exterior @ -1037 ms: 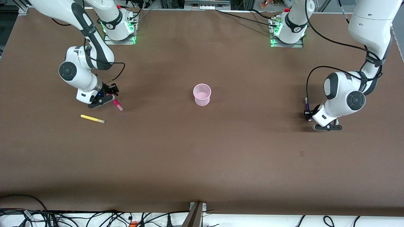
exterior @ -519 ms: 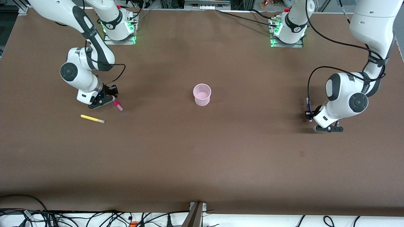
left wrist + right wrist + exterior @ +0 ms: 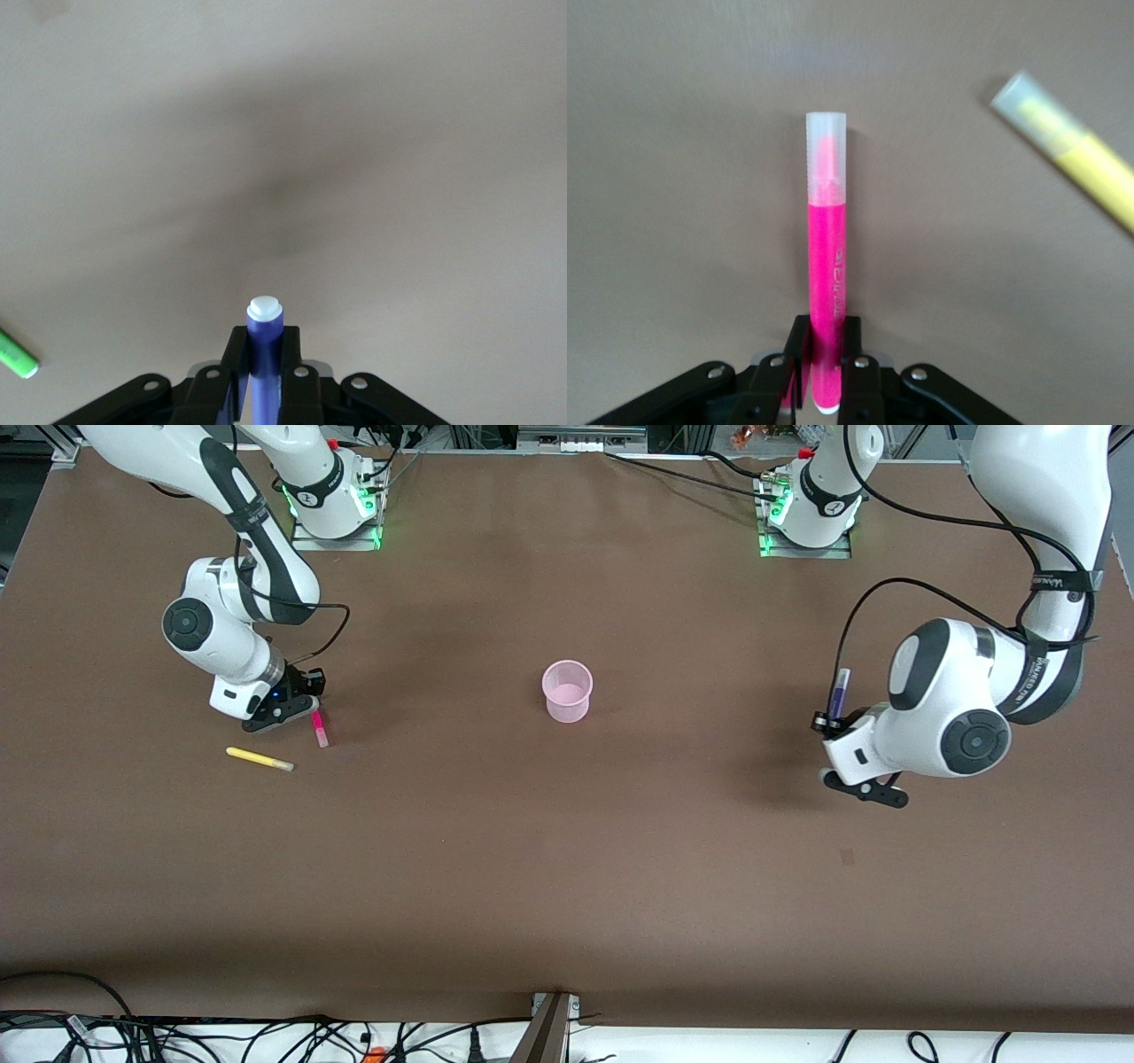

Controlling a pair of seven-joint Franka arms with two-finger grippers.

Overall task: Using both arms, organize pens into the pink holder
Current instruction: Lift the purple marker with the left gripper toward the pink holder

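Front view: pale pink translucent plastic cup (image 3: pixel 567 690) stood mid brown desk (image 3: pixel 567 850). Right tool (image 3: pixel 310 707) low at right arm's end, clamped on magenta-pink marker pen (image 3: pixel 318 729); yellow marker pen (image 3: pixel 259 759) lay just beside, nearer camera. Left tool (image 3: pixel 833 719) raised over left arm's end, clamped on purple marker pen (image 3: pixel 840 691).

Left wrist view: fingers (image 3: pixel 235 367) pinched purple pen; green marker pen (image 3: pixel 16 355) lay on desk.

Right wrist view: fingers (image 3: pixel 796 354) pinched magenta pen; yellow pen nearby.
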